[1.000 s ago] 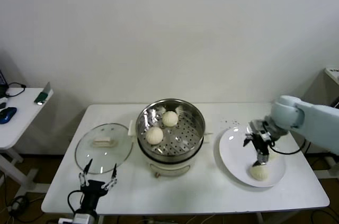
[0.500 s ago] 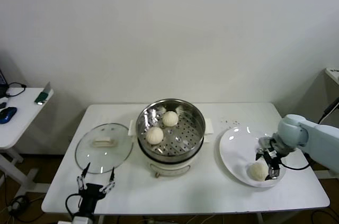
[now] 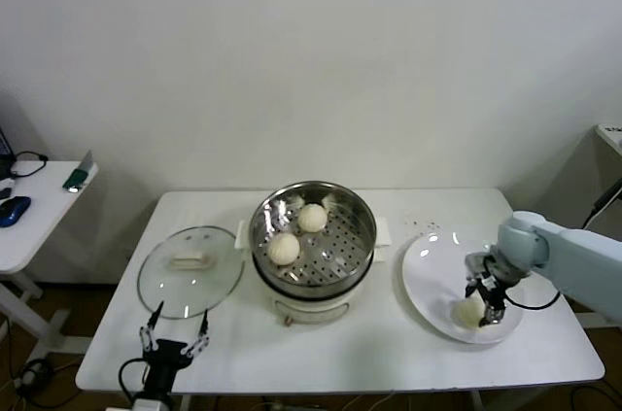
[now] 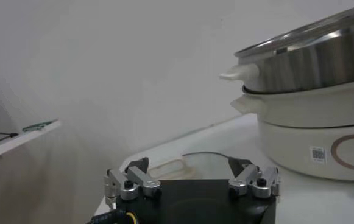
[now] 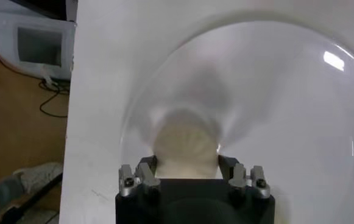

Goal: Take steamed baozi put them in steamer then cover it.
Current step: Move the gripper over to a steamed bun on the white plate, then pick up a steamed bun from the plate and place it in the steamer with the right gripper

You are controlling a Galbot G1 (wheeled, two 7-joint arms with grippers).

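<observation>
The steamer [image 3: 313, 280] stands mid-table with two baozi [image 3: 312, 218] [image 3: 283, 249] on its perforated floor. A third baozi [image 3: 468, 312] lies on the white plate [image 3: 432, 270] at the right. My right gripper [image 3: 484, 308] is down over it. In the right wrist view its pads [image 5: 147, 165] press both sides of this baozi [image 5: 186, 146], which rests on the plate [image 5: 286, 109]. The glass cover [image 3: 190, 270] lies flat left of the steamer. My left gripper [image 3: 175, 344] is open and empty at the table's front edge, in front of the cover. A fourth baozi just shows on the plate beside my right gripper.
The steamer's steel wall and white handle [image 4: 240, 73] rise close to my left gripper [image 4: 189, 176] in the left wrist view. A side table [image 3: 29, 207] with small items stands at the far left. The table's right edge is near the plate.
My right gripper dropped from above the plate, then shifted left onto the baozi, so its jaws now sit against it. The left gripper drew back slightly towards the table's front edge.
</observation>
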